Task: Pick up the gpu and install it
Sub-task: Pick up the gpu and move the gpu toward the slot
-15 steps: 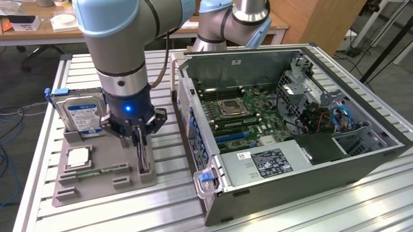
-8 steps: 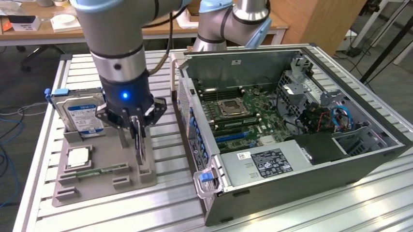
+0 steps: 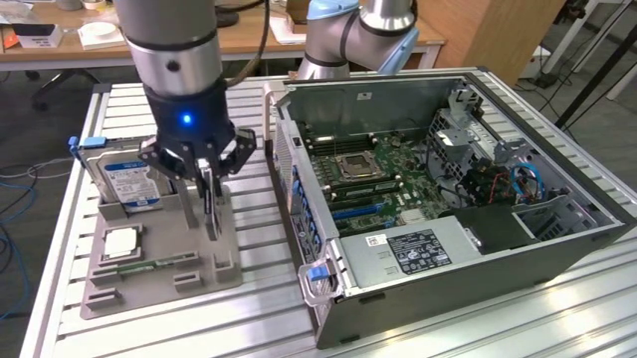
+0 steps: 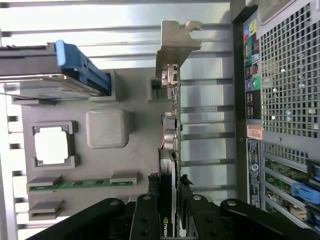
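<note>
The gpu [image 3: 210, 212] hangs on edge from my gripper above the grey holder tray [image 3: 159, 287], left of the open computer case [image 3: 448, 186] in the exterior view. In the wrist view the gpu [image 4: 171, 125] runs as a thin green board with a black cooler, and its silver end bracket [image 4: 173, 42] is at the far end. My gripper [image 3: 206, 177] is directly above the card. Its black fingers [image 4: 145, 220] press on both faces, so my gripper [image 4: 168, 212] is shut on the gpu. The card's lower edge is already above the holder's slots.
The tray holds a silver hard drive with a blue clip [image 3: 130, 183], a square processor chip [image 3: 119, 242] and a narrow green memory stick [image 3: 159, 262]. The case lies open with its motherboard [image 3: 368, 179] exposed. Slatted aluminium table [image 3: 259, 313] lies all around.
</note>
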Available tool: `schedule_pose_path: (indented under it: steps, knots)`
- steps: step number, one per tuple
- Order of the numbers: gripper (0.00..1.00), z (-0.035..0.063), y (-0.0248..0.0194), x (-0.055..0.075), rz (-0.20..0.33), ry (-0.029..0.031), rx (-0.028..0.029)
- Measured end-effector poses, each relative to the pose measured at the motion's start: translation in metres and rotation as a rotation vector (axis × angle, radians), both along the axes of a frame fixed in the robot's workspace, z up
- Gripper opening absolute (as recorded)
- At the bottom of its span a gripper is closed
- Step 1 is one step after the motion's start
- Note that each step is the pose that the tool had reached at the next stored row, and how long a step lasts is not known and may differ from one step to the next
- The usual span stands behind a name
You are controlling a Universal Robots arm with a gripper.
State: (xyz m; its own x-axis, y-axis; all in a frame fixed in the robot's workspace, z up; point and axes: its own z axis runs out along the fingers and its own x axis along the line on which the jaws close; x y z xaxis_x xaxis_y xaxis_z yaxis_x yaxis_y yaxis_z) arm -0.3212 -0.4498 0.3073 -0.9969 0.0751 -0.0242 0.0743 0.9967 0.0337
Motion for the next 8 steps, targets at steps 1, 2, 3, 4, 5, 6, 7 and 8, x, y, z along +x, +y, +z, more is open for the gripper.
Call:
schedule_pose_path:
  steps: [1,2,3,4,5,6,7,8]
  knots:
    - [0.27,0.0044,0.0,0.0,0.0,-0.0001,0.0001]
    - [0.27,0.009,0.0,0.0,0.0,0.0,0.0001]
    - [0.27,0.0135,0.0,0.0,0.0,0.0,0.0]
    - [0.27,0.018,0.0,0.0,0.0,0.0,0.0]
    - [0.27,0.0224,0.0,0.0,0.0,-0.0001,0.0001]
    - [0.27,0.0273,0.0,0.0,0.0,0.0,0.0001]
    - [0.27,0.0319,0.0,0.0,0.0,0.0,0.0001]
    - [0.27,0.0364,0.0,0.0,0.0,0.0,0.0]
